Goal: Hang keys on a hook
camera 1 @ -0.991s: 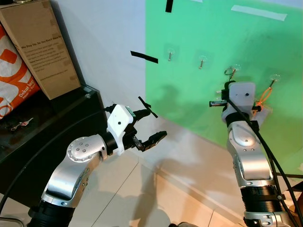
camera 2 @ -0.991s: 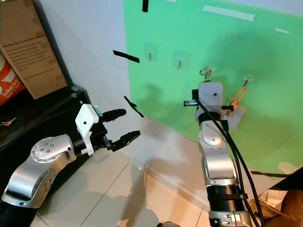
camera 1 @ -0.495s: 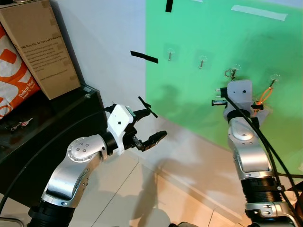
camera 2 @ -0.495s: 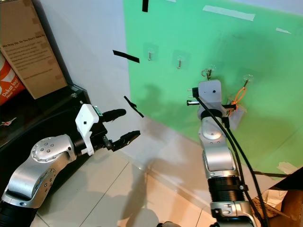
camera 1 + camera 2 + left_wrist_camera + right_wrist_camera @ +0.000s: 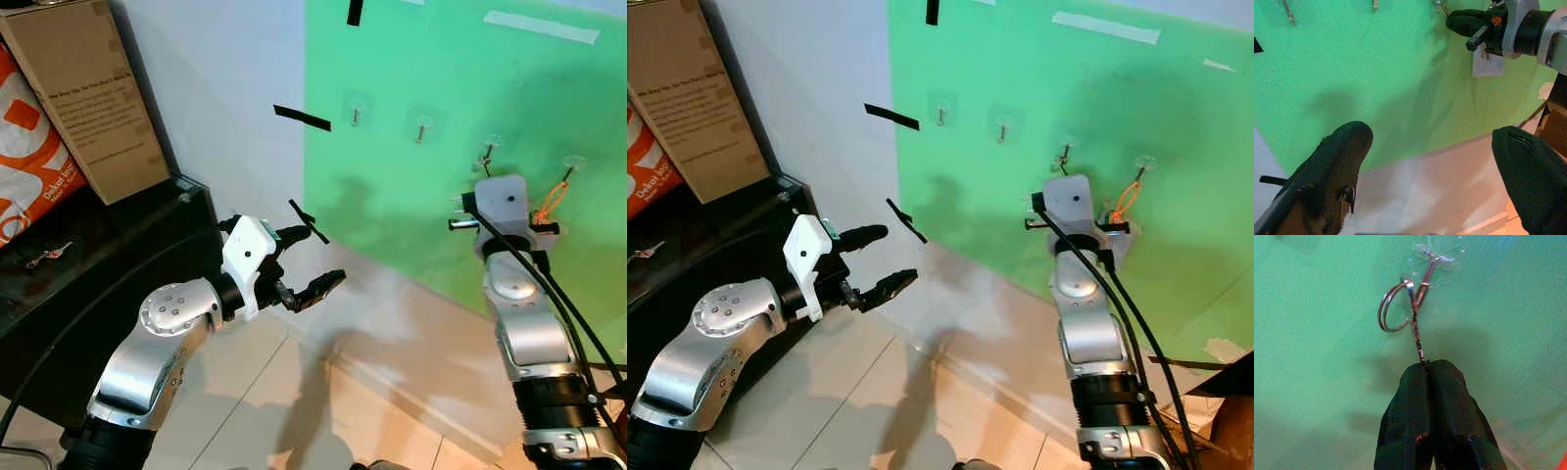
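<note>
At far left of the head view: cardboard box (image 5: 83,98), orange bag (image 5: 29,157), dark table (image 5: 108,269) with a small key bunch (image 5: 47,257) lying on it. Lower left of centre: left hand (image 5: 309,264), fingers spread wide and empty, hovering unchanged.

Right of centre, the change: right hand (image 5: 1432,382) now lower against the green wall sheet (image 5: 470,88) than a second ago, and the key ring (image 5: 1398,306), earlier held up beside the hook (image 5: 1432,259), still not looped over it. Fingers pressed together on the thin key shank below the ring (not yet let go). Judged: hanging not done, ring still to go onto the hook.

Further right: neighbouring hook with an orange cord (image 5: 551,199). Surroundings: white wall (image 5: 225,69), black tape strips (image 5: 302,118), pale tiled floor (image 5: 294,401).
</note>
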### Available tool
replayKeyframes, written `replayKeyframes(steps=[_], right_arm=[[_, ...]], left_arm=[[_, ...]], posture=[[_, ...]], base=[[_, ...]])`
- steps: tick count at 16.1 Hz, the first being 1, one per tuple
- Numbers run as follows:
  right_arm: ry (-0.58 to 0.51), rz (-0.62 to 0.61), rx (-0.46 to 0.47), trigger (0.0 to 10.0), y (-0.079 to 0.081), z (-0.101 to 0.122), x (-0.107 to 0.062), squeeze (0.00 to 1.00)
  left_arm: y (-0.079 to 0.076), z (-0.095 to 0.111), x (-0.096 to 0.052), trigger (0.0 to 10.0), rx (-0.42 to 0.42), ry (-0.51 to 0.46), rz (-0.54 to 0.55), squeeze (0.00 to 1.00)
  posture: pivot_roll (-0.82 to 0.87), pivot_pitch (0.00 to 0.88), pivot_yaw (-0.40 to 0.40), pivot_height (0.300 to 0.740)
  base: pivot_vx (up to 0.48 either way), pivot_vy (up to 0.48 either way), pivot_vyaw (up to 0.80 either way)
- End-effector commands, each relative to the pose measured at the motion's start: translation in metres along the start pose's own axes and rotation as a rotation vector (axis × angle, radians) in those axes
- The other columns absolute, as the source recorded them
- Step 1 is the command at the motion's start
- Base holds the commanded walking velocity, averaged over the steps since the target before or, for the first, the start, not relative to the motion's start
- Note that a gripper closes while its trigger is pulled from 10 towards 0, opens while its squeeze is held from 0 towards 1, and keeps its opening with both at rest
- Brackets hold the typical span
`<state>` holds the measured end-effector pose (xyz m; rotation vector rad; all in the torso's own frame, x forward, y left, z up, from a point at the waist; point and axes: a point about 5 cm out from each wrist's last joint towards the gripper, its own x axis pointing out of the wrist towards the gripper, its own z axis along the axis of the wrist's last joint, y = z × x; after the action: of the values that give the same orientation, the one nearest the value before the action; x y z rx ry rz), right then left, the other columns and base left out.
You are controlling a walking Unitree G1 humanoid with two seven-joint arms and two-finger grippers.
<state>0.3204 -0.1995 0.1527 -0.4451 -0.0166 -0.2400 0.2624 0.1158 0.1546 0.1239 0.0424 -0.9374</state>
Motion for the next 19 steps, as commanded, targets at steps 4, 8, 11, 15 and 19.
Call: replayKeyframes(steps=[4, 8, 11, 15, 19], right_arm=[[-0.028, -0.084, 0.000, 10.0, -0.023, 0.004, -0.001, 0.00], [-0.069, -0.040, -0.004, 10.0, -0.024, 0.007, -0.005, 0.00], [-0.046, -0.005, -0.037, 10.0, -0.019, -0.002, -0.012, 0.00], [-0.038, 0.011, -0.054, 10.0, -0.016, -0.006, -0.015, 0.00], [-0.043, 0.019, -0.063, 10.0, -0.015, -0.005, -0.015, 0.00]], left_arm=[[-0.001, 0.003, 0.001, 10.0, 0.009, -0.007, -0.004, 0.00], [-0.001, 0.003, 0.001, 10.0, 0.009, -0.005, -0.005, 0.00], [-0.001, 0.003, 0.001, 10.0, 0.008, -0.005, -0.003, 0.00], [-0.002, 0.003, 0.001, 10.0, 0.008, -0.004, -0.005, 0.00], [-0.001, 0.003, 0.001, 10.0, 0.009, -0.003, -0.005, 0.00]], posture=[[-0.07, 0.000, -0.013, 0.740], [-0.07, 0.000, -0.016, 0.740], [-0.07, 0.000, -0.018, 0.740], [-0.07, 0.000, -0.016, 0.740], [-0.07, 0.000, -0.017, 0.740]], base=[[0.000, 0.000, 0.00], [0.000, 0.000, 0.00], [0.000, 0.000, 0.00], [0.000, 0.000, 0.00], [0.000, 0.000, 0.00]])
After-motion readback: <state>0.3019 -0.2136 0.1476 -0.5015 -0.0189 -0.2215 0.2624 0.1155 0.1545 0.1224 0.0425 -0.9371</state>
